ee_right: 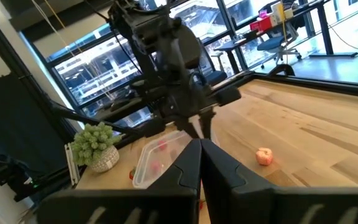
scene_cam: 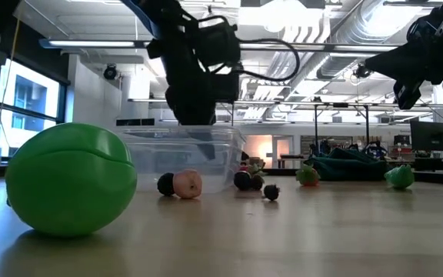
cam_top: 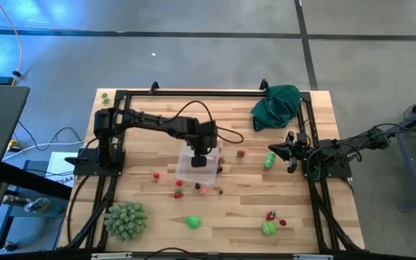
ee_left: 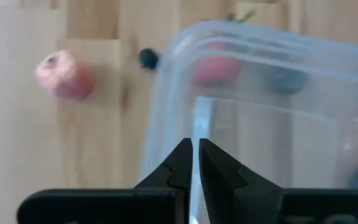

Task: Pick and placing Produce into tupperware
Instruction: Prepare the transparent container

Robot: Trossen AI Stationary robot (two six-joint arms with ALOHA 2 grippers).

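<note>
The clear tupperware [cam_top: 196,172] stands on its base at the table's middle; the low view shows it [scene_cam: 148,158] upright on the wood. My left gripper [cam_top: 202,156] reaches down at its far part, shut on nothing. Small produce lies scattered around it: red pieces [cam_top: 179,183], a pink one [scene_cam: 188,183], dark ones [scene_cam: 244,181], and a green ball [cam_top: 193,222]. Through the walls, the left wrist view shows a red piece [ee_left: 216,68]. My right gripper [cam_top: 289,152] hovers shut near the right edge, beside a green piece [cam_top: 270,160]. My left gripper [ee_left: 195,157] comes from above, pointing down, and holds nothing between its two fingers, which are closed together. The container's base stays on the table.
A large spiky pale-green ball [cam_top: 126,220] sits at the near left. A dark green cloth [cam_top: 276,107] lies at the far right corner. More produce [cam_top: 269,227] lies near the right front. A black frame [cam_top: 193,92] runs along the table's edges.
</note>
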